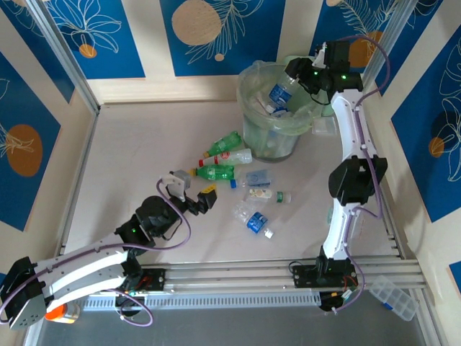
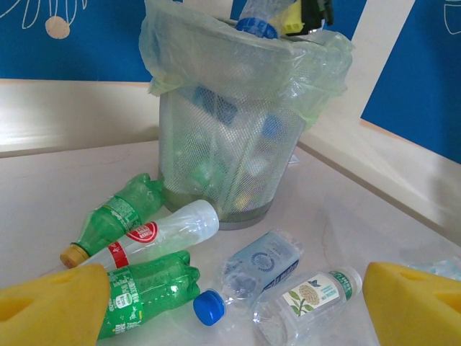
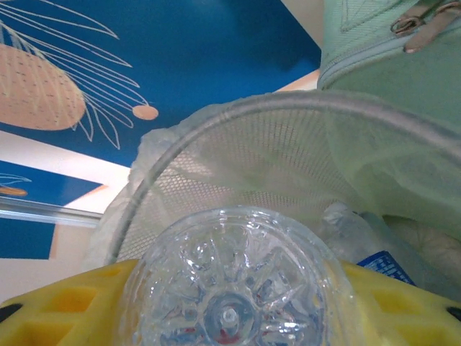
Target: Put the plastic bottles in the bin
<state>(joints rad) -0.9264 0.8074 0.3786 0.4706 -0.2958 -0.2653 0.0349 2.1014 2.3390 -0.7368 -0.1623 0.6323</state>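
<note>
The bin [image 1: 271, 141], a mesh bucket lined with a pale-green bag, stands at the back right with bottles inside. My right gripper [image 1: 300, 75] hangs over its rim, shut on a clear plastic bottle [image 1: 279, 94] with a blue label. The right wrist view shows that bottle's base [image 3: 230, 274] between the yellow pads [image 3: 57, 306], above the bin's rim [image 3: 216, 119]. My left gripper [image 1: 193, 189] stands open, well above the table, facing several lying bottles: two green [image 2: 119, 216] [image 2: 148, 288], a white one [image 2: 173, 225], a blue-capped clear one [image 2: 259, 268] and a flower-labelled one [image 2: 311, 297]. Another clear bottle [image 1: 253, 220] lies nearer.
A clear compartment box [image 1: 393, 296] sits at the near right past the rails [image 1: 288, 277]. An orange-capped jar [image 1: 57, 313] lies by the left arm's base. Low walls ring the table. A pale-green fabric thing [image 3: 389, 65] shows behind the bin.
</note>
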